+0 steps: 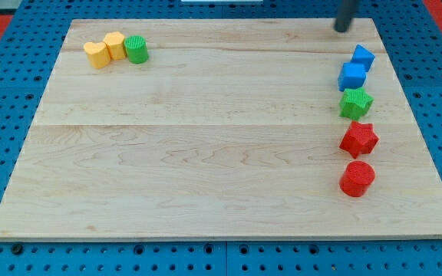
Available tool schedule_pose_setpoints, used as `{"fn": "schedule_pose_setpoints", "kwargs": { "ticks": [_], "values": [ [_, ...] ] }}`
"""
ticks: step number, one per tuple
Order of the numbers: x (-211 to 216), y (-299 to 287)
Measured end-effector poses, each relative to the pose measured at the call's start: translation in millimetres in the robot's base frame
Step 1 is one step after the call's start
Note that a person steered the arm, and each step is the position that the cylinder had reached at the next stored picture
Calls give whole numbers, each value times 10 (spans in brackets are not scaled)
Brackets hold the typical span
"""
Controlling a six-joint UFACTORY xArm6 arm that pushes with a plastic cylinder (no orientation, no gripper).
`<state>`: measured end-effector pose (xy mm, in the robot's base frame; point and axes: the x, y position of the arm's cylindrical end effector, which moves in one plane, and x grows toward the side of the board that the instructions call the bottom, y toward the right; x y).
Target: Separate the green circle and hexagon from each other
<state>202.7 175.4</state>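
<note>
The green circle (136,49) sits at the board's top left, touching the yellow hexagon (116,45) on its left. A yellow heart-like block (96,54) touches the hexagon's left side. My tip (343,29) is at the top right of the board, far from these blocks, just above and left of the upper blue block (363,57).
Down the right side stands a column: two blue blocks, the lower one (352,76), a green star (355,103), a red star (358,139) and a red circle (357,179). The wooden board (206,153) lies on a blue pegboard.
</note>
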Motion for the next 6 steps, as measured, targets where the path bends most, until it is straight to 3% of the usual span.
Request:
{"fn": "schedule_pose_setpoints", "kwargs": {
  "ticks": [5,6],
  "values": [
    [101,-3619],
    [490,-3715]
  ]
}}
